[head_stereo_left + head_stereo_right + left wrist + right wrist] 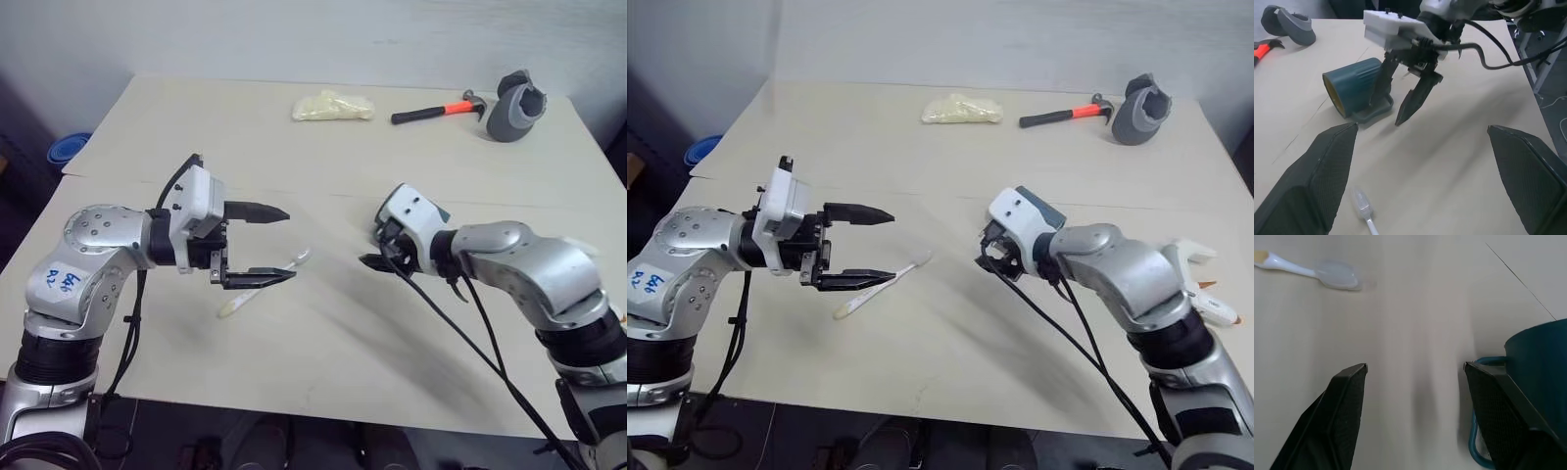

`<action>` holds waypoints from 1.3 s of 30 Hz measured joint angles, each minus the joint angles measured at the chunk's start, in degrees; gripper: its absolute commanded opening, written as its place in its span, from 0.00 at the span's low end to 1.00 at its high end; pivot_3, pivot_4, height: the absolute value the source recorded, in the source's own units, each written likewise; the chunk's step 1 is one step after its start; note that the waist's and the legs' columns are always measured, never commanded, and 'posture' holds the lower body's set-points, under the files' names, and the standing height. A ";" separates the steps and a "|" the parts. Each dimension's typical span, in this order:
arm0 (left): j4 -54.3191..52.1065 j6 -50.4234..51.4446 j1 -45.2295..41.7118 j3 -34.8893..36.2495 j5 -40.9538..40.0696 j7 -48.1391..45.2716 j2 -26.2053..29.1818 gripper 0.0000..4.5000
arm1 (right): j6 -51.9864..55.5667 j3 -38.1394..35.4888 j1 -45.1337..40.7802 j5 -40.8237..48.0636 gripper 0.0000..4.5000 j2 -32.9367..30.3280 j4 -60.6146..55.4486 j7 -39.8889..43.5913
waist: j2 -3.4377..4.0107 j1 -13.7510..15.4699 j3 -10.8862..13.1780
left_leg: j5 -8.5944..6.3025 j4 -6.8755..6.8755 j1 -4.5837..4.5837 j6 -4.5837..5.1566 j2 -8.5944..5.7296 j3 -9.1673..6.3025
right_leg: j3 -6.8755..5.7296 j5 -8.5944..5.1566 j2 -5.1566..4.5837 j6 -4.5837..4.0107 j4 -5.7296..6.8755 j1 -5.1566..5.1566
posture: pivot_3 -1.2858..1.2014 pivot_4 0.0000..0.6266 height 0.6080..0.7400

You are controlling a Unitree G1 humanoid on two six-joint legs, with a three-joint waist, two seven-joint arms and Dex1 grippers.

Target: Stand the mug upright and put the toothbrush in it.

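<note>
Left eye view shows the table (pixel 323 323) with the left gripper (pixel 266 243) held above it, its two black fingers wide apart and holding nothing. The toothbrush (pixel 269 281) lies flat on the table just under the lower finger, its brush end toward the right gripper (pixel 380 257). The right gripper is lowered to the table; from here I cannot tell how its fingers stand. Far behind the toothbrush lie a pale yellow glove (pixel 333 106), a hammer (pixel 441 110) with an orange handle, and a grey curved hollow object (pixel 516 106).

Right eye view gives the same scene; a bit of the teal mug (pixel 1050 209) shows just beside the right gripper's white housing, on the side away from the toothbrush.

Left wrist view looks past the left gripper's own spread fingers (pixel 1322 171). The mug (pixel 1354 88) lies on its side, its yellowish opening turned toward the hammer, well apart from the toothbrush head (pixel 1362 206). The right gripper (pixel 1396 103) stands over the mug's handle, one finger just beside it, partly open, not yet closed on it.

Right wrist view shows the right fingers (pixel 1337 421) apart, the mug's handle (pixel 1476 431) just beside one finger, and the toothbrush (pixel 1327 273) well away from the mug.
</note>
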 measured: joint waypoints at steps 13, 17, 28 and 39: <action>-3.13 0.49 1.97 0.21 -0.43 2.57 0.58 1.00 | -11.21 3.87 -1.07 -12.94 0.60 4.33 17.23 3.39 | -0.02 -0.65 -0.01 | 0.01 -0.01 0.13 -0.02 0.06 0.11 | 0.04 0.00 0.08 0.00 0.09 0.04 | 0.52 0.24 1.00; -2.78 0.38 0.87 -0.03 -0.42 2.55 0.55 1.00 | -13.93 3.72 -2.38 -14.46 0.32 7.05 21.48 5.30 | -0.07 -1.21 -0.04 | 0.02 0.02 0.18 -0.03 0.07 0.10 | 0.04 0.00 0.09 -0.01 0.16 0.08 | 0.52 0.24 1.00; -0.74 -0.46 -1.22 -0.65 -0.37 2.02 0.36 1.00 | -16.98 -0.78 -3.33 -15.31 0.00 8.37 24.38 10.56 | -0.09 -1.38 -0.06 | 0.01 0.00 0.17 -0.03 0.05 0.05 | 0.02 0.00 0.06 -0.01 0.15 0.07 | 0.52 0.24 1.00; -1.32 3.99 -0.02 2.72 -4.31 1.75 4.43 1.00 | -22.95 -15.80 12.32 4.83 0.00 29.50 13.64 13.22 | -0.07 -2.07 -0.05 | -0.01 -0.10 0.19 -0.10 0.07 0.02 | -0.02 -0.03 0.09 -0.06 0.25 -0.07 | 0.52 0.24 1.00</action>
